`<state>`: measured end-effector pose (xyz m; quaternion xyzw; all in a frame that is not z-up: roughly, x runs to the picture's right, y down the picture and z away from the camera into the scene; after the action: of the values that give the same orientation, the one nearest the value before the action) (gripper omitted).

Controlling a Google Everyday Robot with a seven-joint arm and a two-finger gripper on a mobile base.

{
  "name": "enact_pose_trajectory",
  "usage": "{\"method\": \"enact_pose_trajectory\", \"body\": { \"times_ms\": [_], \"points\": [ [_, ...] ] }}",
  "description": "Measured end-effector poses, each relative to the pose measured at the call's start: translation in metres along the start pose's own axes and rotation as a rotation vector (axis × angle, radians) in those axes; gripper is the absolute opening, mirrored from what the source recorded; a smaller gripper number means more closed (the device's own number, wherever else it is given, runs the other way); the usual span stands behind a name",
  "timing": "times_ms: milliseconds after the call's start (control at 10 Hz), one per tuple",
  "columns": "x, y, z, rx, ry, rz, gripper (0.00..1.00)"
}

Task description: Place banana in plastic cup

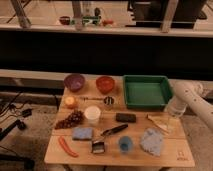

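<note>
hovering over the right end of the counter (176,151), the gripper (172,112) hangs from the white arm (193,98) that reaches in from the right, just in front of the green tray (145,106); whether it is apart or together cannot be told. the banana (158,122) lies flat on the counter just beside the gripper, a little to its left in the view and slightly nearer the front edge; contact between them cannot be made out. the plastic cup (125,144) stands upright well apart from the gripper, farther left and nearer the front edge, between a black-handled brush (111,133) and a crumpled bluish cloth (152,141).
</note>
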<state>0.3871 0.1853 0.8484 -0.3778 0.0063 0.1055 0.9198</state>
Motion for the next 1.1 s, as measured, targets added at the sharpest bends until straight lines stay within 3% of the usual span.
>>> {"method": "enact_pose_trajectory", "body": {
  "times_ms": [200, 800, 1000, 1100],
  "points": [
    [0.0022, 0.0017, 0.0008, -0.005, -0.002, -0.007, 0.78],
    [0.0021, 0.0065, 0.0061, -0.037, -0.010, -0.059, 0.18],
    [-0.0005, 0.0067, 0.0080, -0.049, -0.004, -0.074, 0.03],
    [0.0011, 0.0079, 0.0067, -0.049, 0.002, -0.074, 0.00]
  ]
}}
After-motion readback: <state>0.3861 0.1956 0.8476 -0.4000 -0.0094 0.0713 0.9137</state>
